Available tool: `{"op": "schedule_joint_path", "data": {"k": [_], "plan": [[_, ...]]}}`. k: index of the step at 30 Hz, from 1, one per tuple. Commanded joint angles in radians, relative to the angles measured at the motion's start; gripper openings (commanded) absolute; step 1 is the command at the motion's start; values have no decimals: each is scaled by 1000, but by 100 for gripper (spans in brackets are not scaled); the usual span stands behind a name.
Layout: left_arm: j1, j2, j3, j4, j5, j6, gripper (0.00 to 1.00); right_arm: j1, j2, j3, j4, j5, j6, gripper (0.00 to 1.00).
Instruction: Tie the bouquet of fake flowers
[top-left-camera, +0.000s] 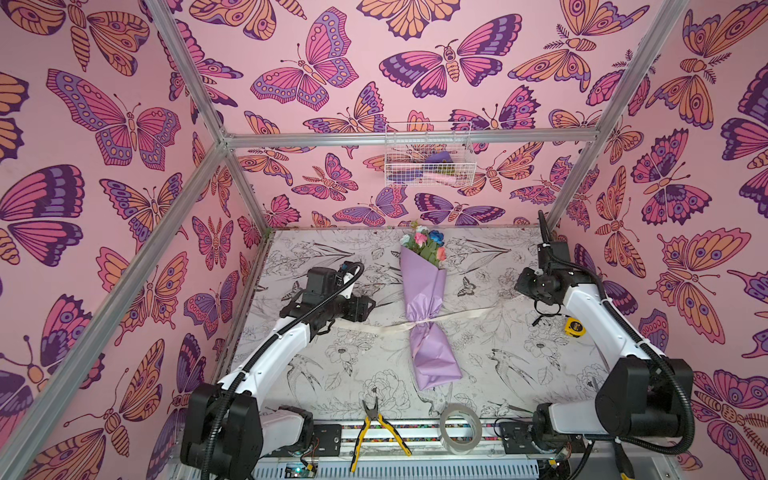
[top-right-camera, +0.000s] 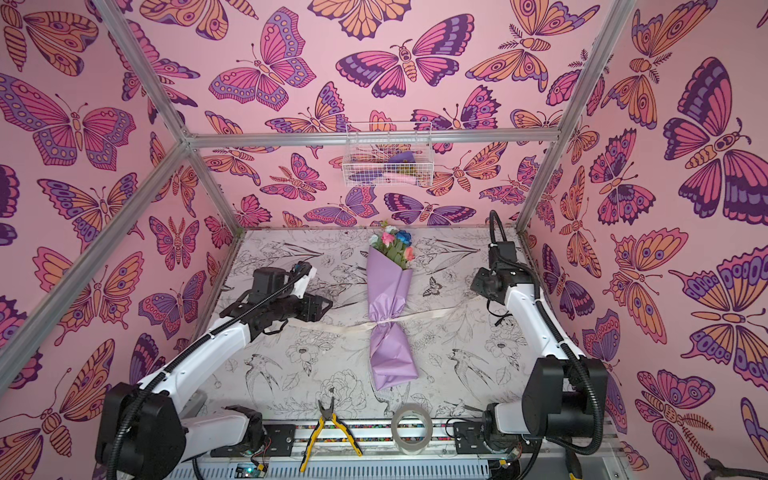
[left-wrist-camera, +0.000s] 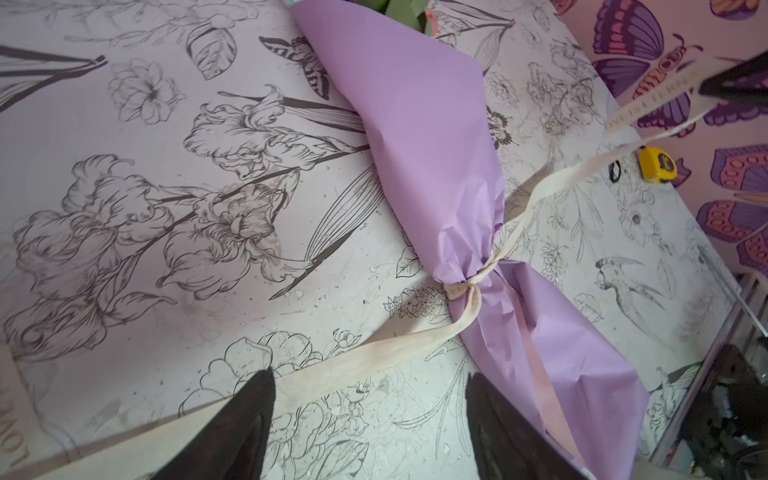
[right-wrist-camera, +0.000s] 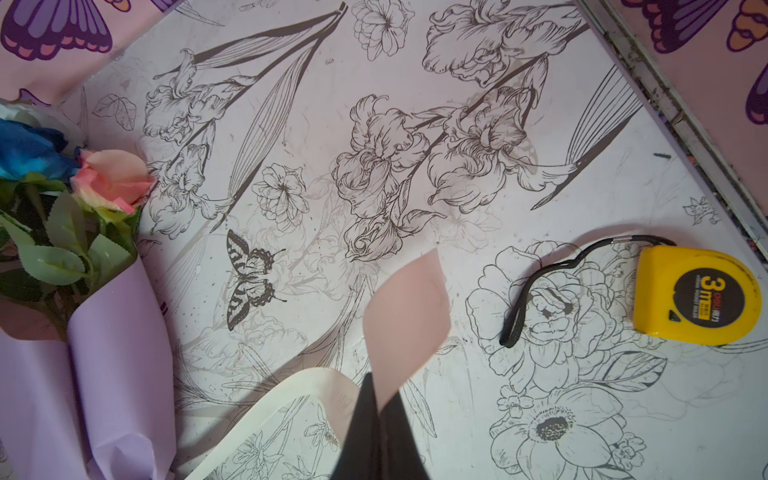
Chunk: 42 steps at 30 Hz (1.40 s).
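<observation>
While cream woven ribbon (left-wrist-camera: 374, 351) cinches crinkled lilac paper bouquet (left-wrist-camera: 415, 124), left claw (left-wrist-camera: 370, 376) gaping; right claw (right-wrist-camera: 376, 386) pinching ribbon

We read "3m" on the tape measure (right-wrist-camera: 698, 295); the ribbon's (left-wrist-camera: 648, 99) printed letters are too blurred to read.

In the left wrist view the frame cuts the bouquet (left-wrist-camera: 415, 124) at both ends; of the fake flowers (left-wrist-camera: 401, 8) only a few leaves show. One tail of the ribbon (left-wrist-camera: 353, 359) runs out of frame and its lettering is too blurred to read. Only a dark tip of the right end effector (left-wrist-camera: 706, 87) enters there; in both top views its fingertips are lost against its dark body. In a top view the right arm hides the tape measure (top-left-camera: 575, 326). The wire basket (top-left-camera: 392, 166) holds purple, green and pink things too small to name
</observation>
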<state>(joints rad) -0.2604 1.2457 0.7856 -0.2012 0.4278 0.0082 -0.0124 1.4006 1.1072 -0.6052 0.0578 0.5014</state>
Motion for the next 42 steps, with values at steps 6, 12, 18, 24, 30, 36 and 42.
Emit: {"op": "schedule_joint_path", "data": {"k": [6, 12, 18, 24, 30, 36, 42], "plan": [[-7, -6, -121, 280, 49, 268, 78, 6, -12, -2, -26, -29, 19, 0], [-45, 16, -162, 305, 42, 431, 81, 8, -25, 6, -34, -25, 15, 0], [-110, 5, -184, 284, 18, 550, 70, 6, -34, -6, -26, -41, 25, 0], [-154, 150, -88, 94, -111, 664, 71, 6, -56, -5, -33, -31, 22, 0], [-180, 239, -37, 57, -112, 720, 71, 7, -72, -11, -43, -12, 17, 0], [-212, 330, 14, -6, -137, 745, 71, 5, -70, -14, -46, 4, 11, 0], [-236, 426, 76, -42, -152, 764, 70, 6, -69, -11, -44, 5, 12, 0]]}}
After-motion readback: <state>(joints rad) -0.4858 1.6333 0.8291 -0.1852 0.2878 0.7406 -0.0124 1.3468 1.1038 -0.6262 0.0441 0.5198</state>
